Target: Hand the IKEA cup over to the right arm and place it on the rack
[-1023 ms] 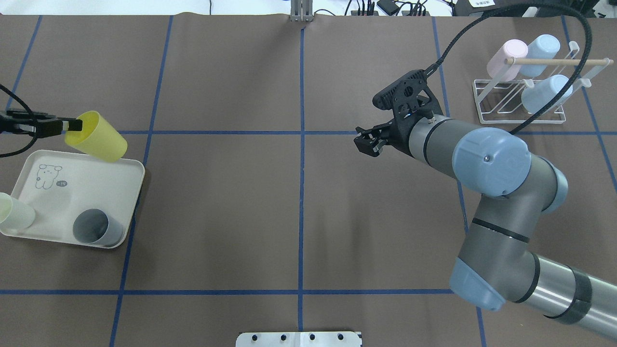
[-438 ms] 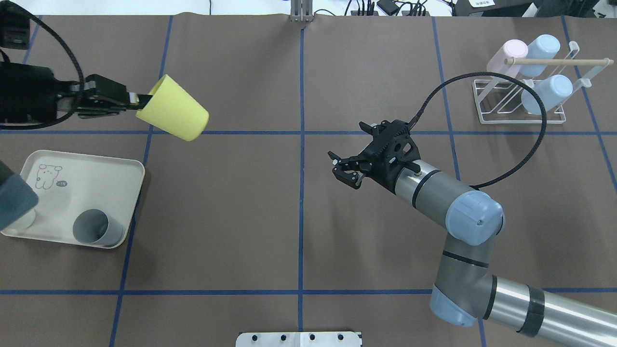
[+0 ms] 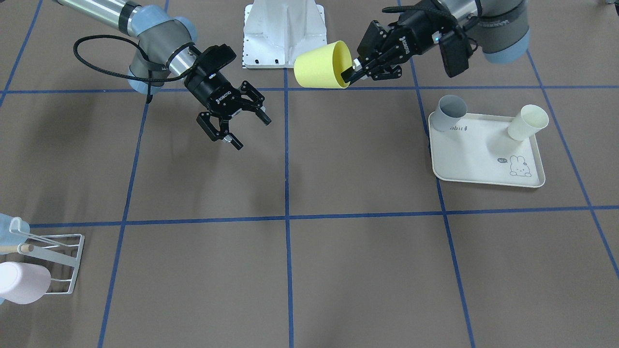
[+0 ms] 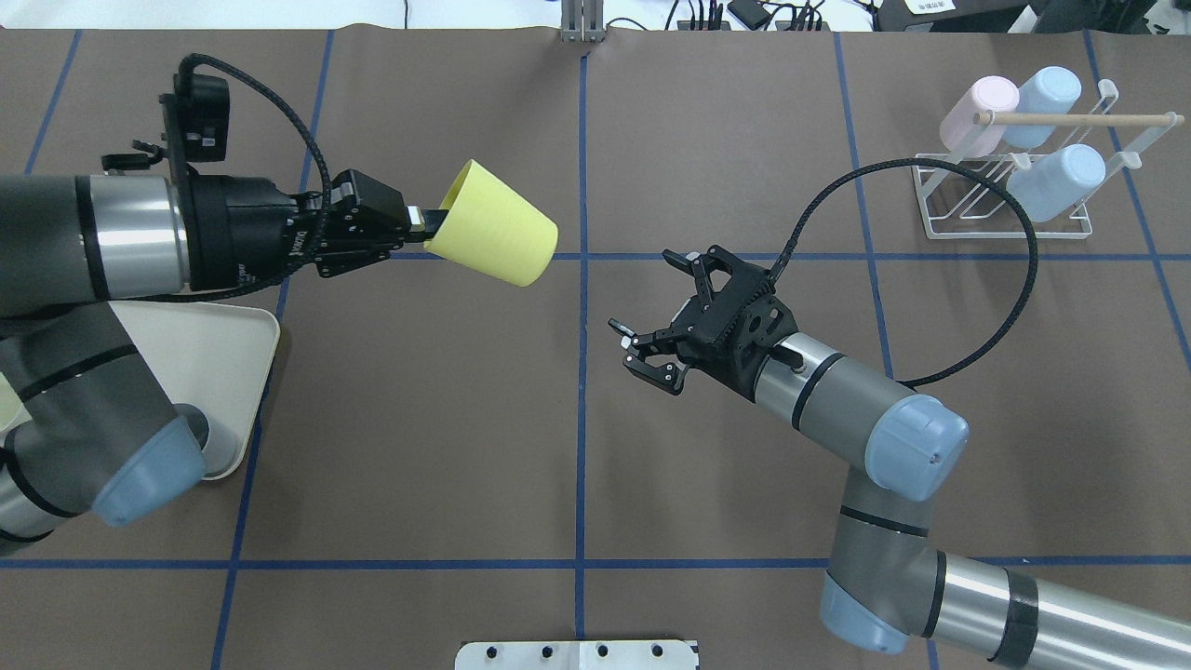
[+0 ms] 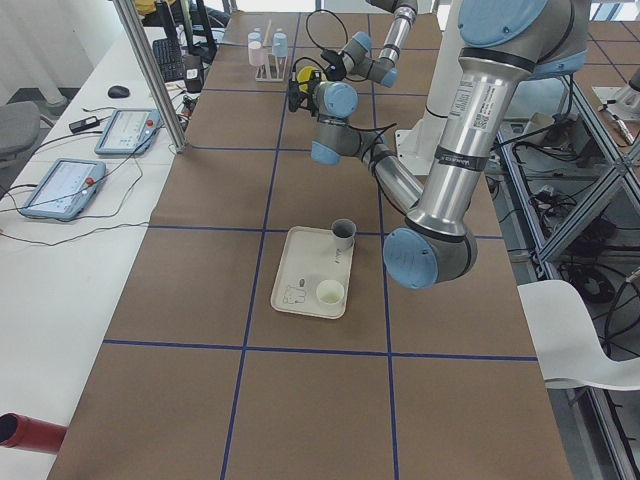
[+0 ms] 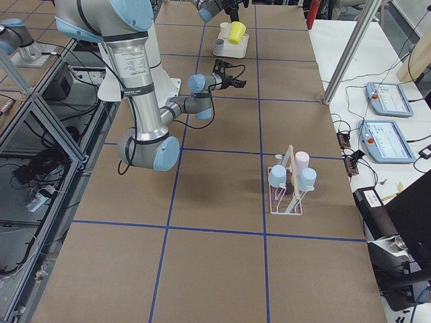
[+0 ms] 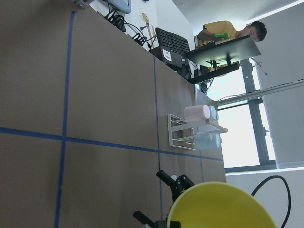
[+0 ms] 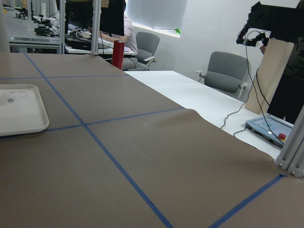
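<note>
Yellow plastic, thin-walled and plain: the IKEA cup (image 4: 493,234) lies on its side in the air, held up off the table (image 4: 419,419). The left gripper (image 4: 430,223) has it by the rim, closed on the wall with one finger inside the mouth and one outside. The cup's base points toward the middle, and it hangs just left of the centre tape line.

Across that line the right gripper (image 4: 647,312) hovers, its fingers spread wide with nothing between them. It faces the cup, but a clear gap lies between them. Behind it the right arm (image 4: 856,409) trails a long black cable loop (image 4: 1019,307).

From here the cup looks light and stiff, with a smooth skin that could slip. It tapers, so I'd guess a grip low on the body would tend to slide off toward the base. The sensible hold seems to be across the body near the closed end. That stays away from the left fingers and leaves the mouth free for a prong.

Far right stands the rack (image 4: 921,195), already carrying a pink cup (image 4: 977,112) and two blue cups (image 4: 1047,93). On the left sits the cream tray (image 3: 483,159) with a grey cup (image 3: 449,112) and a pale cup (image 3: 529,122).
</note>
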`<state>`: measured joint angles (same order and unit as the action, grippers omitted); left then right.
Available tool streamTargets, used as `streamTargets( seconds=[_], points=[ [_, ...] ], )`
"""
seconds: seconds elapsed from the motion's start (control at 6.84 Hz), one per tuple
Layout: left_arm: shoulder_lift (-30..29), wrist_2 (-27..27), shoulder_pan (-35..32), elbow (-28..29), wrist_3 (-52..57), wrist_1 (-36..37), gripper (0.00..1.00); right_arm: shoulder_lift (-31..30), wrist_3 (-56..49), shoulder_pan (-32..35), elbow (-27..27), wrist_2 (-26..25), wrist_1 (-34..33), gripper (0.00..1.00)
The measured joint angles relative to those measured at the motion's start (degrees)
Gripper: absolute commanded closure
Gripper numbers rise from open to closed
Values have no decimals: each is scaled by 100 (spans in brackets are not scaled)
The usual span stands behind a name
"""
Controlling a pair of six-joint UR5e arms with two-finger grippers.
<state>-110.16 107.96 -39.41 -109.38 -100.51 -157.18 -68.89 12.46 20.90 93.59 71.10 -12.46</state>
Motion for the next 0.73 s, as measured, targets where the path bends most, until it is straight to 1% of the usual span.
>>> streamTargets(
  seconds=[0.29,0.58,0.73],
  points=[
    [-136,-468,351,210,-108,7,100,19,-418,-217,39,-22,479,0],
    [-165,-895,702,299,-117,11,100,31,-480,-298,75,-51,583,0],
    [-169,-993,800,348,-115,12,100,33,-466,-309,106,-57,592,0]
  ],
)
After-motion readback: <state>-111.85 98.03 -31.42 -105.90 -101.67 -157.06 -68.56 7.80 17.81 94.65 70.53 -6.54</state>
